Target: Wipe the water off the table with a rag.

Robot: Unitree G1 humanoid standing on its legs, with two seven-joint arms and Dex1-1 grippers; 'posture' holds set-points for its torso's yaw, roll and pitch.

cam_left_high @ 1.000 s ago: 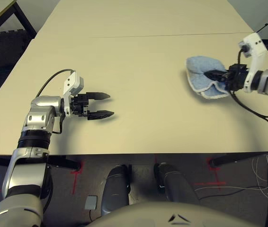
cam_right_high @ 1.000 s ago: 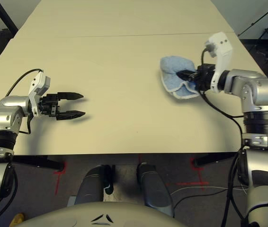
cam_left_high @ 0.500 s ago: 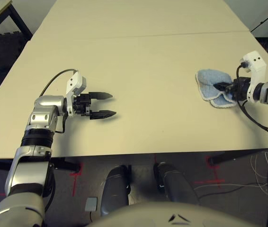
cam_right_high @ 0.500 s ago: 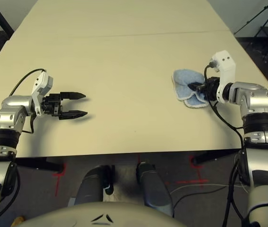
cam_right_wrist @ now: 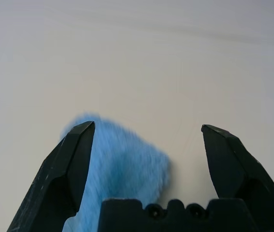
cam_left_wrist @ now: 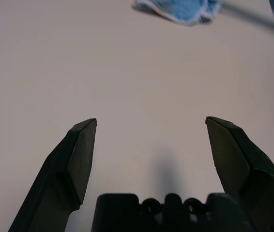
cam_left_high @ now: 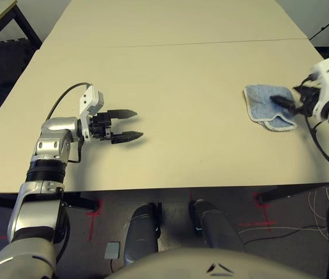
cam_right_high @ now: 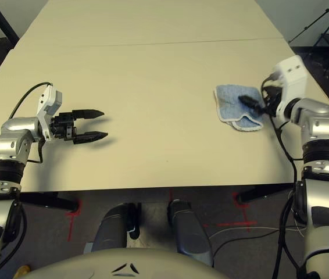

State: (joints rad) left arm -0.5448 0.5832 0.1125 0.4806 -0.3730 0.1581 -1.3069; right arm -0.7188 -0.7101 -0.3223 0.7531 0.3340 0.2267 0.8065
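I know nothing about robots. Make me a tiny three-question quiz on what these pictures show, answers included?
1. True or false: the right gripper is clamped shut on the rag.
2. Which is the left gripper doing? A) holding the rag B) hanging open over bare table C) pressing a sponge
3. Fill in: the rag lies flat on the robot's ____ side of the table.

Key: 1 false, its fingers are spread over the rag; 2 B; 3 right.
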